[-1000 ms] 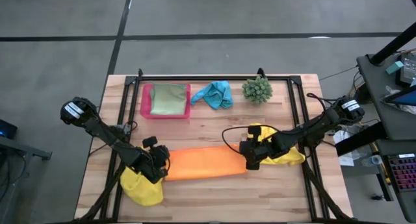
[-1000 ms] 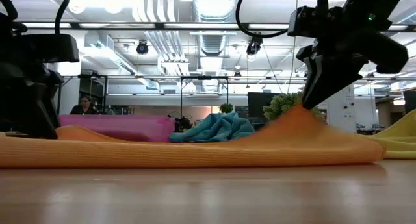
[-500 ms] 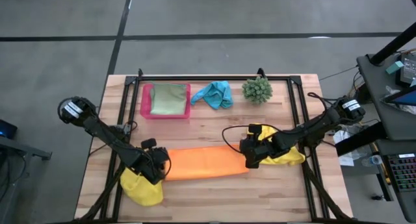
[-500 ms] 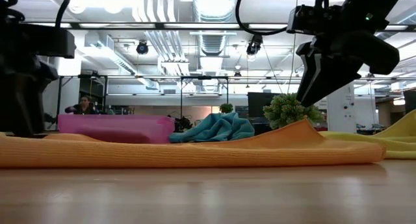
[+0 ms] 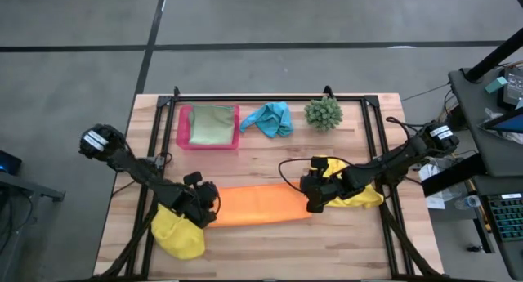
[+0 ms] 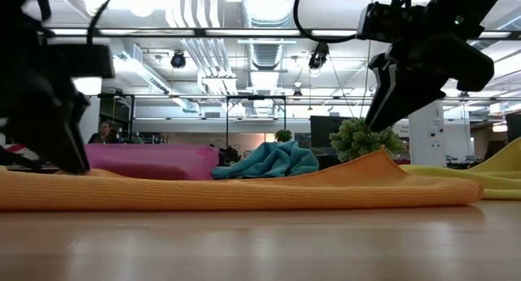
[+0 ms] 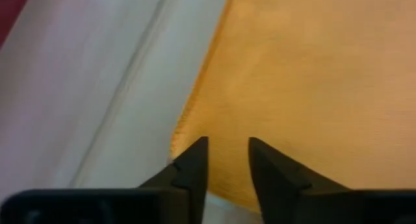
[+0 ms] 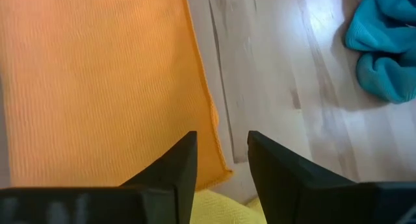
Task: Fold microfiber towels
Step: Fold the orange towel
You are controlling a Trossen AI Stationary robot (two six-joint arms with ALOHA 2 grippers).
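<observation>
The orange towel (image 5: 255, 204) lies folded in a long strip across the middle of the table; it also shows in the low view (image 6: 244, 191). My left gripper (image 5: 206, 210) is open over the strip's left end (image 7: 214, 120), fingers pointing down. My right gripper (image 5: 311, 199) is open just above the strip's right end (image 8: 195, 107), clear of it (image 6: 378, 126). One yellow towel (image 5: 178, 235) lies bunched under my left arm. The other yellow towel (image 5: 359, 192) lies under my right arm. My left gripper's fingertips (image 6: 75, 163) come down from above to the left end of the orange towel (image 6: 98, 179), near its corner (image 7: 182, 130). I cannot tell whether they touch it. The towel lies flat on the table there.
A pink tray (image 5: 185, 139) at the back left holds the folded light green towel (image 5: 211, 125). The turquoise towel (image 5: 270, 118) lies crumpled beside it, and the spiky green plant ball (image 5: 324, 112) stands to its right. Black frame rails run along the table's sides.
My right gripper has let go of the orange towel's right end and risen a little. That end, which was drawn up into a peak, has sunk to a low hump. My left gripper has shifted a little toward the table's right, over the towel's left end.
</observation>
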